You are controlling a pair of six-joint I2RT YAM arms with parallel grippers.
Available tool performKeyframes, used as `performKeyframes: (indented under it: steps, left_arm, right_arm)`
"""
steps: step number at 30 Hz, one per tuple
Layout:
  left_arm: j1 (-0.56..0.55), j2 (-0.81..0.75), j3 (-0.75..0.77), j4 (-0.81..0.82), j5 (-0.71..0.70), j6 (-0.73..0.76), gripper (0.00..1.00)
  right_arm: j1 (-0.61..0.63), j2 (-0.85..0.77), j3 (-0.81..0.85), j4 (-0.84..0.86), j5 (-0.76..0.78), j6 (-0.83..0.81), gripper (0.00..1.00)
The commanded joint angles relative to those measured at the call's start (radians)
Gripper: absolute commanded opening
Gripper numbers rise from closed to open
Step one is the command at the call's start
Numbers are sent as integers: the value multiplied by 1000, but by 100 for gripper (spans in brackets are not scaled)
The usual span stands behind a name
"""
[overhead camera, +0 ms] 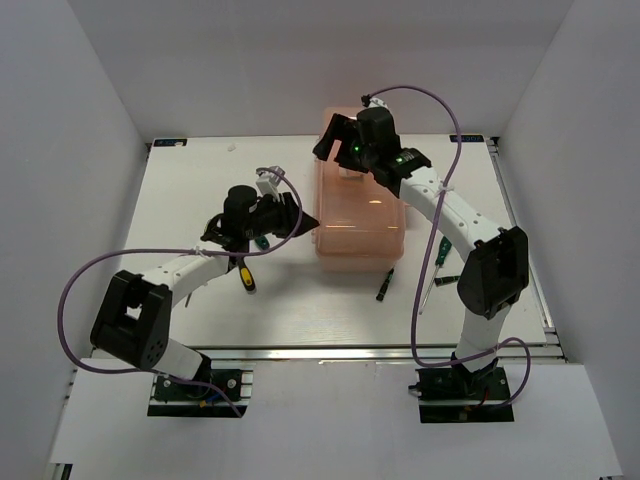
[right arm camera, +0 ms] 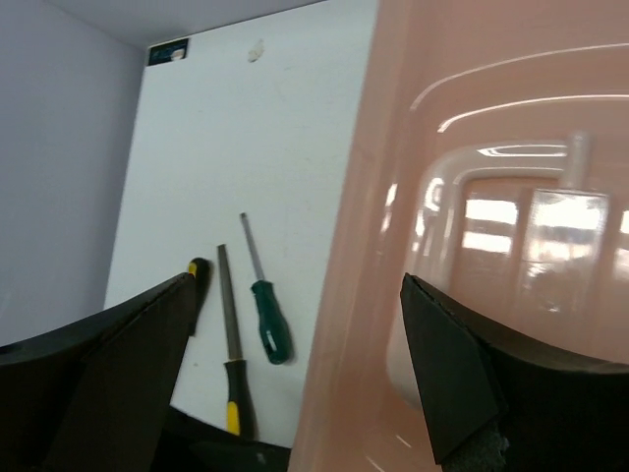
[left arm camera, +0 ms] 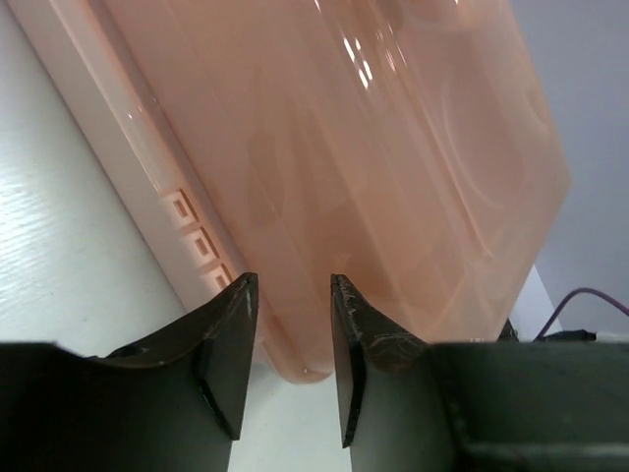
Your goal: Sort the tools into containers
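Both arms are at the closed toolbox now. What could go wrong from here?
The toolbox lid is shut, and the left pincer sits only at its edge, jaws slightly apart: a pull may drag the whole box rather than open it. A dragged box could sweep the screwdrivers lying beside it. The right pincer hangs wide open over the lid, so nothing seems to steady the box.

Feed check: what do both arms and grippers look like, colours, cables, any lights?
The left arm and right arm have white links with black joint housings. The left gripper and right gripper are black with wedge-shaped fingers. A purple cable loops along each arm. Green lights glow on the right wrist.
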Motion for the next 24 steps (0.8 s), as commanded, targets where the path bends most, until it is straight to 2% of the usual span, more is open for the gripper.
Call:
performKeyframes:
  steps: [1, 6, 10, 12, 13, 15, 24]
  left_arm:
    - [-17, -85, -18, 36, 3, -22, 47]
    - [-17, -137, -18, 19, -82, -16, 49]
    - [-17, -181, 8, -51, -154, 19, 56]
    - [-17, -223, 23, -71, -206, 34, 65]
    - [-17, -223, 28, -88, -221, 50, 65]
    - [-17, -276, 41, -99, -258, 67, 75]
    - [-17, -346, 68, -119, -280, 97, 79]
  right_arm:
    - [1, -62, -30, -15, 131, -32, 89]
    - [2, -68, -38, 2, 188, -87, 89]
    - [2, -58, -40, 3, 214, -105, 89]
    - [2, -42, -44, -7, 205, -96, 89]
    - [2, -35, -49, -7, 188, -90, 89]
    - [1, -16, -49, -17, 171, -64, 89]
    - [2, 53, 14, -53, 125, 2, 89]
